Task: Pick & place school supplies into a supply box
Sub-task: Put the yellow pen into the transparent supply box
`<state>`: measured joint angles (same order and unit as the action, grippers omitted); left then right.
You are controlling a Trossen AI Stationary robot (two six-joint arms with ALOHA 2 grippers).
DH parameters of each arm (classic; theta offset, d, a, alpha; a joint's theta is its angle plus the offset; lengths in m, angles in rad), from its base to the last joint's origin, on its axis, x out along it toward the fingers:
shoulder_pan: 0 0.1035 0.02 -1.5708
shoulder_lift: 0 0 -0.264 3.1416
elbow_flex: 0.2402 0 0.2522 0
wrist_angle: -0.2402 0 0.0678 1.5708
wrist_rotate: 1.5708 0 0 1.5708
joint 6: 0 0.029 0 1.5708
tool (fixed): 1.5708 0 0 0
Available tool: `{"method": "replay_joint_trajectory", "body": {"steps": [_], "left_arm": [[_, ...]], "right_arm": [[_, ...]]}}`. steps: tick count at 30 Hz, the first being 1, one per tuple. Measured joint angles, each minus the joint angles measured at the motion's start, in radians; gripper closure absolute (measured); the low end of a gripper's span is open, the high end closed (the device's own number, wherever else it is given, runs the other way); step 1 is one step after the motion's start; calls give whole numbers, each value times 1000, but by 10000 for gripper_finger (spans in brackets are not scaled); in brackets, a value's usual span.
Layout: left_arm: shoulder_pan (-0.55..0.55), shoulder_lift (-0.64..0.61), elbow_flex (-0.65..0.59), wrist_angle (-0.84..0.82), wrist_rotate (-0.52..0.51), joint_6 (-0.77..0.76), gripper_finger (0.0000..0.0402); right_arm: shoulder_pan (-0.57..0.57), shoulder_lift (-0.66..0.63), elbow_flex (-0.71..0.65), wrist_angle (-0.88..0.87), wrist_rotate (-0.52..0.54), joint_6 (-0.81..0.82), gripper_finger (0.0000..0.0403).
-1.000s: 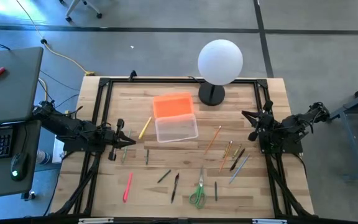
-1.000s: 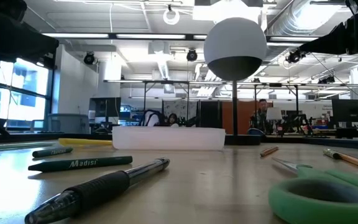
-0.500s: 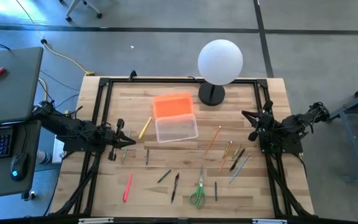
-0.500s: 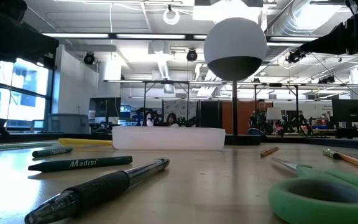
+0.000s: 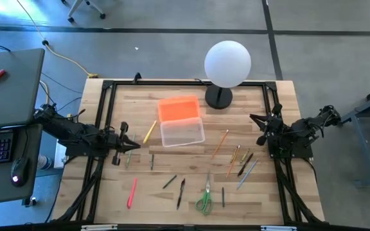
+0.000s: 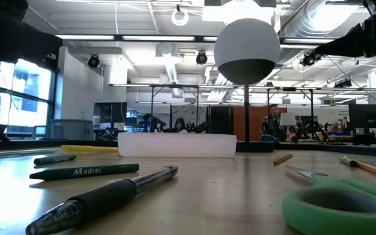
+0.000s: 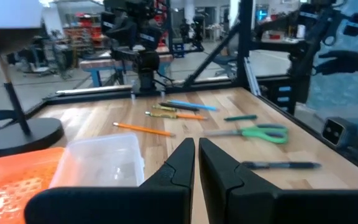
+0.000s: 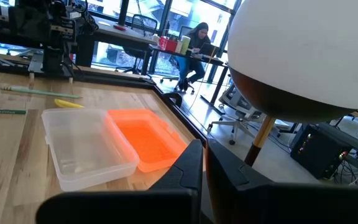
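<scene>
An open-plan lab surrounds the wooden table (image 5: 191,192), where nothing is yet packed. The left gripper (image 5: 133,145), left of the supply box (image 5: 182,133), hovers with its fingers nearly together and empty, beside a yellow pencil (image 5: 149,131). The clear box lies open, its orange lid (image 5: 178,108) just behind it. In front of the box lie a pink-red marker (image 5: 132,192), dark pens and green scissors (image 5: 204,200); to its right, orange pencils (image 5: 221,142). The right gripper (image 5: 259,128), farther right of the box, is closed and empty. The first pick likely calls for opening the fingers wide and closing squarely across a pencil's middle.
</scene>
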<state>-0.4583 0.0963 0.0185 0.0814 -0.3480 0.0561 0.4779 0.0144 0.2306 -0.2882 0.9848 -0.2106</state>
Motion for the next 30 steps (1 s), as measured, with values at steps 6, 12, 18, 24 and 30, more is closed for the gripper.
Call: {"method": "replay_joint_trajectory", "body": {"steps": [6,12,18,24,30], "left_arm": [[0,0,0,-3,1,-48,346],[0,0,1,6,-12,-163,346],[0,0,1,54,-266,-169,346],[0,0,1,41,-245,-221,346],[0,0,1,89,-268,-219,346]], "right_arm": [[0,0,0,0,0,0,402],[0,0,0,0,0,0,402],[0,0,0,0,0,0,402],[0,0,0,-1,23,-9,402],[0,0,0,3,52,-238,402]]}}
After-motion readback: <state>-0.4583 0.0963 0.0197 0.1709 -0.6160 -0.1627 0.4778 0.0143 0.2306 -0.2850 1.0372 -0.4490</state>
